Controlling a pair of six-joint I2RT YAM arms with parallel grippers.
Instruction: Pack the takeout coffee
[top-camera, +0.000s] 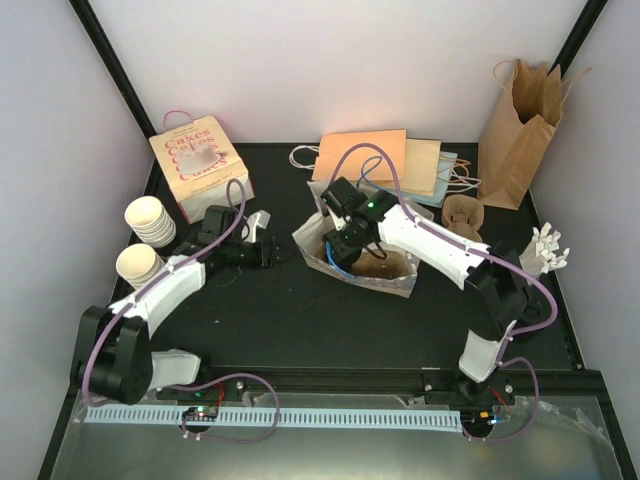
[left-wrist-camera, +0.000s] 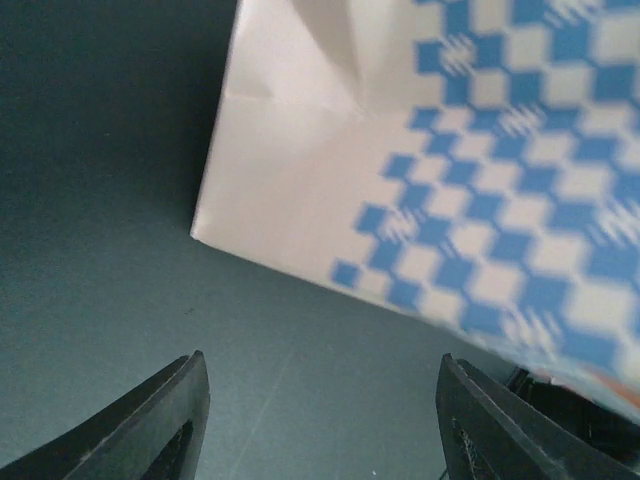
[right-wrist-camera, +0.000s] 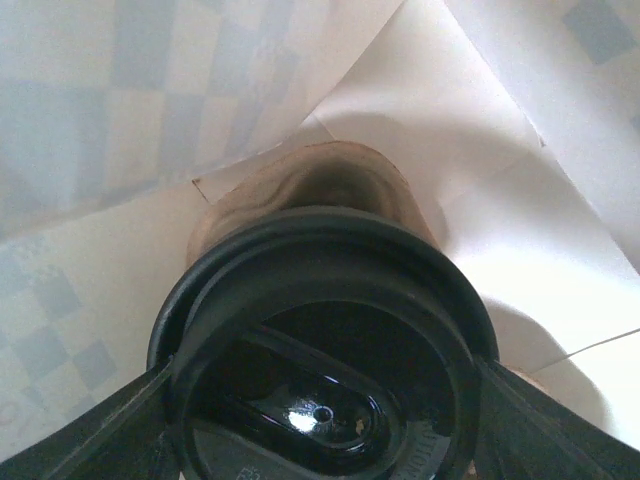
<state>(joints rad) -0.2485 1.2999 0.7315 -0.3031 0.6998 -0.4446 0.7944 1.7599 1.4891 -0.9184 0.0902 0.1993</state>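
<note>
A white paper bag (top-camera: 400, 282) with blue checks stands open at mid table. My right gripper (top-camera: 345, 238) reaches down into it. In the right wrist view this gripper (right-wrist-camera: 325, 372) is shut on a round black lid (right-wrist-camera: 325, 300), one finger against each side of the rim. Any cup under the lid is hidden. Below it lies a brown pulp carrier (right-wrist-camera: 300, 180) on the bag's floor. My left gripper (top-camera: 272, 252) hovers open and empty over the black table, just left of the bag (left-wrist-camera: 330, 150). Cream ribbed cups sit at far left, a stack (top-camera: 150, 220) and another (top-camera: 138, 265).
A pink "Cakes" box (top-camera: 200, 165) stands at the back left. Flat orange and tan bags (top-camera: 365, 160) lie behind the white bag. A tall brown paper bag (top-camera: 515, 130) stands at the back right, with a brown carrier (top-camera: 463, 215) and white plastic pieces (top-camera: 545, 250) nearby.
</note>
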